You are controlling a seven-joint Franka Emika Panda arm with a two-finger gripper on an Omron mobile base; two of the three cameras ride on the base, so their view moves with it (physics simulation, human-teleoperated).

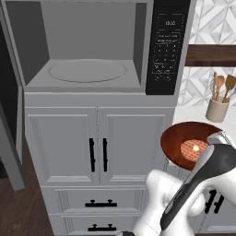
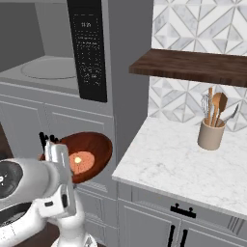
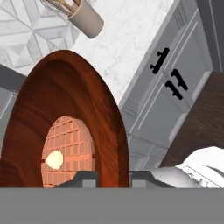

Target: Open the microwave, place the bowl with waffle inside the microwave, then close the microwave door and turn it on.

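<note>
End effector [image 3: 113,177] clamped on the bowl [image 1: 184,138] rim, jaws narrow, one finger each side of the rim in the hand view. Bowl is off the desk [image 2: 178,159], held in the air in front of the cabinet below the microwave [image 1: 92,46], tilted toward the cameras. Waffle [image 1: 194,148] sits in the bowl's bottom with a pale dab on it. Microwave door [image 1: 11,129] swung open at far left; cavity open, turntable [image 1: 87,70] bare. Keypad panel [image 1: 167,46] to the right of the cavity. Utensil cup [image 2: 211,135] with wooden spoons stands on the desk near the backsplash, well apart from the bowl.
</note>
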